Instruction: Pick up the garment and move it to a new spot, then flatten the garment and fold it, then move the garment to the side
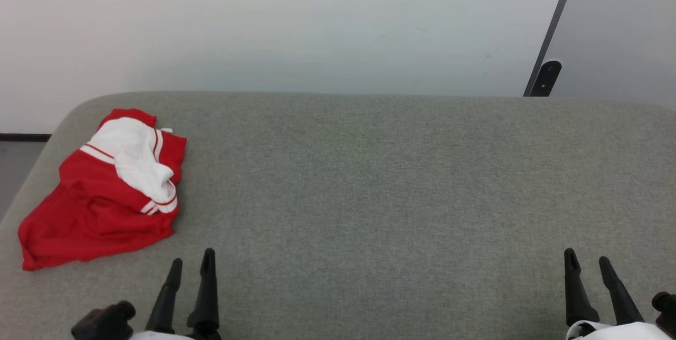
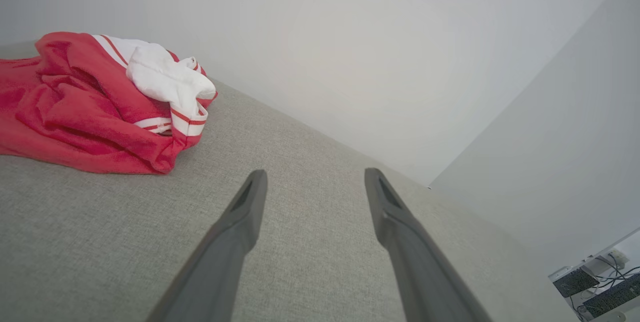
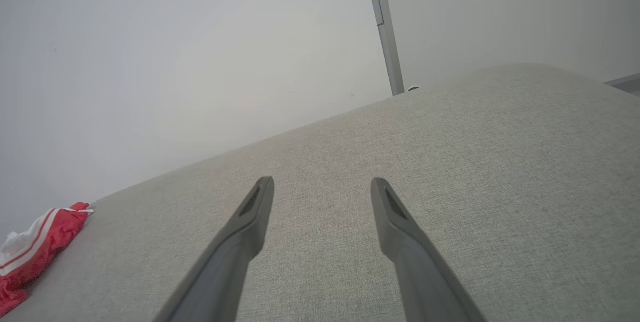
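Left gripper (image 1: 193, 255) and right gripper (image 1: 586, 254) hover, spread wide and empty. Garment (image 1: 100, 208) lies crumpled on the grey surface (image 1: 369, 181), just ahead-left of the left gripper and well apart from the right. Pickup looks unstarted; next, the left gripper should reach over and pinch the cloth.

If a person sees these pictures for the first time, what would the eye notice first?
A crumpled red and white garment lies in a heap at the left side of the grey padded surface. The left claw and the right claw stand open and empty at the near edge, clear of the garment.
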`<state>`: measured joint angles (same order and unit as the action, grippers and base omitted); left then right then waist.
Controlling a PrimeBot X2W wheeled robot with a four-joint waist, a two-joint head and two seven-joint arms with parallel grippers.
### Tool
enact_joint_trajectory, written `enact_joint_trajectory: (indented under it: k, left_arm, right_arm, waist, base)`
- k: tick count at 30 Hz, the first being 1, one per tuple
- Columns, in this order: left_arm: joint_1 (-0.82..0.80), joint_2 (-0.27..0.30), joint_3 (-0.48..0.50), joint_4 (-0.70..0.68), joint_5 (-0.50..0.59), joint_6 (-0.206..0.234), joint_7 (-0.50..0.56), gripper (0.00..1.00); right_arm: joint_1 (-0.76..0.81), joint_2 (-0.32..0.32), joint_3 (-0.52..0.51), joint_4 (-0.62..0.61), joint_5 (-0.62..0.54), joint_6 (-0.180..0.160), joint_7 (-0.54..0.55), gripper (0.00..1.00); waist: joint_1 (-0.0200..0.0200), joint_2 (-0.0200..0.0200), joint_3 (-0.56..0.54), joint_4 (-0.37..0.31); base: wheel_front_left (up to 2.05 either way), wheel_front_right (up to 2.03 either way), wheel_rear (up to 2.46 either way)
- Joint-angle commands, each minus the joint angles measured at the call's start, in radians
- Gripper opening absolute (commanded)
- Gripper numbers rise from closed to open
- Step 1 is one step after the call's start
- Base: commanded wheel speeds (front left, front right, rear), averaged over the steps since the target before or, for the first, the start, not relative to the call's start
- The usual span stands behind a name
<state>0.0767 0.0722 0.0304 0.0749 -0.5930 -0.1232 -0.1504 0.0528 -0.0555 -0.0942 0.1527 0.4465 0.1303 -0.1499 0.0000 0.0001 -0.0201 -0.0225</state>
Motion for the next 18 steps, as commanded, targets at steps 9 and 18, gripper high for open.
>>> enact_joint_trajectory:
  k: [9,18]
  left_arm:
    - [0.005,-0.005,-0.014,-0.031,0.123,-0.008,-0.028,1.00]
    - [0.022,-0.006,-0.022,-0.055,0.215,-0.009,-0.048,1.00]
  right_arm:
    - [0.013,0.002,-0.012,-0.024,-0.120,0.001,-0.030,1.00]
    - [0.021,0.005,-0.010,-0.031,-0.211,0.001,-0.050,1.00]
  waist:
    - [0.0000,-0.0001,0.000,-0.006]
    - [0.0000,-0.0001,-0.003,-0.012]
  base:
    - [0.00,0.00,0.00]
    - [0.00,0.00,0.00]
